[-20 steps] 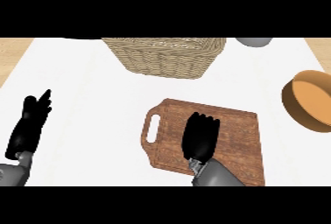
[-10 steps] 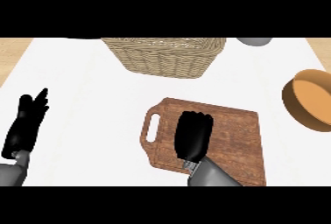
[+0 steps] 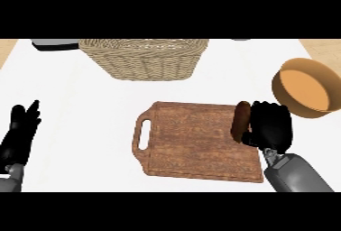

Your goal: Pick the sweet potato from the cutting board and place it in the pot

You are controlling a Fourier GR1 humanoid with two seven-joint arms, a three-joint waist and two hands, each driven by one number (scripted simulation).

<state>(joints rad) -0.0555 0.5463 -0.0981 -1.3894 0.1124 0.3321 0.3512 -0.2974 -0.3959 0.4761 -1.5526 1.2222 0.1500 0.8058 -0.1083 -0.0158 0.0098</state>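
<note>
Over the cutting board's [image 3: 193, 144] right edge, right hand [image 3: 269, 131] fingers [image 3: 256, 135] curled around the sweet potato [image 3: 241, 119]. Pot [image 3: 305, 88] sat just beyond the fingers; advise lifting clear of its rim before releasing. Left hand [image 3: 20, 135] rested, fingers straight.

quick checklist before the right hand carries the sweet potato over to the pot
1. Sweet potato held: ok, the right hand is curled beside it at the right edge of the cutting board, thumb side touching it.
2. Lifted off the board: cannot tell from this steep view.
3. Pot in view and open: ok, up and to the right of the hand, nothing seen inside.
4. Path to the pot: ok, only bare counter between.
5. Wicker basket out of the way: ok, far side, left of the path.
6. Left hand clear: ok, resting open at the left edge.
</note>
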